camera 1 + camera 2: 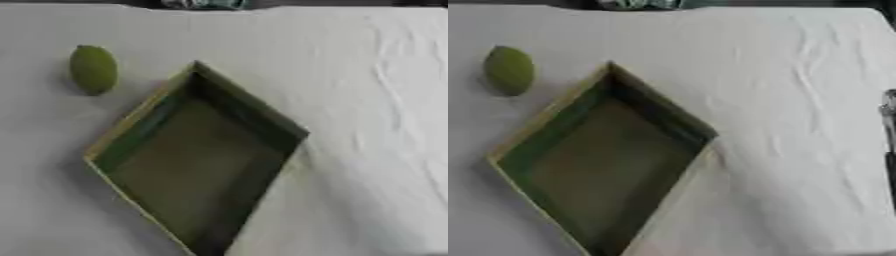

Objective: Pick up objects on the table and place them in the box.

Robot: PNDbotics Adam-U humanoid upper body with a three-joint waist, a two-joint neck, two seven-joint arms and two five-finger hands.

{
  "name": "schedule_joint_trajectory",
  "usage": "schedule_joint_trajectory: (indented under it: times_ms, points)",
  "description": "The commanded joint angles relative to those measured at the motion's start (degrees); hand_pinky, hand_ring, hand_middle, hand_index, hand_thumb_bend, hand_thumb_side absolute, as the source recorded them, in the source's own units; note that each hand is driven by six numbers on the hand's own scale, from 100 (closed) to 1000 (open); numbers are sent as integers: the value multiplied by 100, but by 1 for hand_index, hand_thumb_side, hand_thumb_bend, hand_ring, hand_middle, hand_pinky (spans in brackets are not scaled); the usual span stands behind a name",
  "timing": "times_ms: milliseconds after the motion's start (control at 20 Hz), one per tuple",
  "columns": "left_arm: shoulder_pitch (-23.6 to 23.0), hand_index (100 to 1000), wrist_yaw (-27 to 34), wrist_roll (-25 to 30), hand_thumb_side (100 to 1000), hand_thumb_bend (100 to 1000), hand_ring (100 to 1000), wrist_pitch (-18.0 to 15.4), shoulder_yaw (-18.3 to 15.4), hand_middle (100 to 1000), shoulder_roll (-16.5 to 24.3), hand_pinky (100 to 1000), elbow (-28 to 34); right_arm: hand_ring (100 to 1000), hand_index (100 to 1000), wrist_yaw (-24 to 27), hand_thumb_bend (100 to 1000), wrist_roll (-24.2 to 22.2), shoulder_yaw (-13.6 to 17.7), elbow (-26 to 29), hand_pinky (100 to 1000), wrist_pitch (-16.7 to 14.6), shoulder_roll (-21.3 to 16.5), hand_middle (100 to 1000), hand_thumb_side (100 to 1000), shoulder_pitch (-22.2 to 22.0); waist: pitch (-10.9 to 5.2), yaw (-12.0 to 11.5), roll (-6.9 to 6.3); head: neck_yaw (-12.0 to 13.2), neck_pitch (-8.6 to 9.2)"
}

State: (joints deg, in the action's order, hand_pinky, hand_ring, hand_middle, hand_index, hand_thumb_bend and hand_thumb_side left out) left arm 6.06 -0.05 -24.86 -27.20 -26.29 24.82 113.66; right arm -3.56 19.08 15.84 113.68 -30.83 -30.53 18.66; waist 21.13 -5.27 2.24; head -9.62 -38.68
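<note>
1. The one thing left to pick up is a small green oval fruit with a smooth skin (93, 69). It lies on the white cloth of the table (367, 100), at the far left.
2. The fruit sits just beside the upper left wall of the open green cardboard box with pale edges (131, 122), but it does not touch it. The box is turned like a diamond, with one corner pointing away from the robot.
3. The long way of the fruit runs away from the robot and toward it, so it stands tall in the views and is narrow from side to side.
4. No hand shows clearly. A thin dark part (888, 130) peeks in at the right edge of the right eye view. It may belong to the right arm, but I cannot tell if it is the hand, or if any fingers are open or curled. The left hand is out of sight.
5. The fruit is on the robot's left, far from that dark part, with the box in between. I think the left hand is the better one to reach for it.
6. Count: one fruit, one box. The box looks empty inside.
</note>
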Motion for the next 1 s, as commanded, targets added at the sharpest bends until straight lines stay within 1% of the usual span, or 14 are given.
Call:
schedule_joint_trajectory:
  times_ms: [50, 250, 400, 500, 550, 600, 650, 700, 800, 900, 1000]
  points:
    - [-11, 691, -46, 44, 573, 100, 595, -3, -88, 570, 83, 669, 94, 625, 723, 25, 100, 2, 41, 92, 804, -13, -149, 586, 515, 56, -109, 5, -10, 16, 27]
    - [-91, 710, -136, 27, 570, 100, 602, -20, -109, 579, 238, 674, 94, 625, 723, 17, 100, 1, 43, 92, 804, -12, -162, 585, 513, 42, -107, 8, -17, -8, 29]
    - [-215, 736, -395, -60, 563, 100, 622, 57, -117, 598, 601, 688, 94, 625, 723, 7, 100, 0, 37, 92, 804, -10, -190, 585, 513, 37, -108, 8, -50, -38, 21]
    - [-281, 754, -652, -92, 518, 100, 635, 226, -91, 611, 896, 696, 94, 625, 723, 3, 100, -1, 30, 92, 803, -12, -213, 585, 513, 41, -112, 14, -76, -51, 22]
    - [-307, 758, -815, -67, 481, 100, 638, 378, -89, 614, 1088, 700, 69, 625, 723, 2, 100, -2, 28, 92, 803, -13, -227, 585, 513, 43, -113, 23, -91, -51, 26]
    - [-309, 764, -992, -21, 462, 100, 642, 533, -97, 618, 1258, 704, 11, 625, 723, 0, 100, -2, 26, 92, 803, -14, -237, 585, 512, 43, -114, 32, -101, -48, 27]
    - [-296, 774, -1184, 45, 418, 100, 649, 681, -109, 623, 1437, 710, -88, 625, 723, -2, 100, -3, 25, 92, 803, -14, -248, 585, 512, 40, -115, 40, -115, -42, 27]
    - [-259, 780, -1388, 108, 382, 100, 653, 818, -130, 626, 1647, 713, -250, 625, 723, -6, 100, -4, 26, 92, 804, -13, -259, 585, 512, 32, -116, 46, -130, -34, 24]
    - [-151, 788, -1626, 148, 377, 100, 658, 976, -122, 631, 2041, 717, -678, 625, 723, -12, 100, -7, 21, 92, 804, -8, -275, 585, 512, 25, -121, 55, -157, -20, 18]
    - [-12, 797, -1646, 157, 379, 100, 664, 993, -69, 639, 2422, 723, -1225, 625, 723, -11, 100, -14, 10, 92, 803, -8, -294, 585, 512, 32, -131, 68, -183, -11, 23]
    - [191, 802, -1494, 190, 407, 100, 669, 940, 20, 645, 2777, 726, -1812, 624, 723, -5, 100, -18, 0, 92, 802, -12, -316, 585, 513, 36, -146, 86, -205, 5, 25]
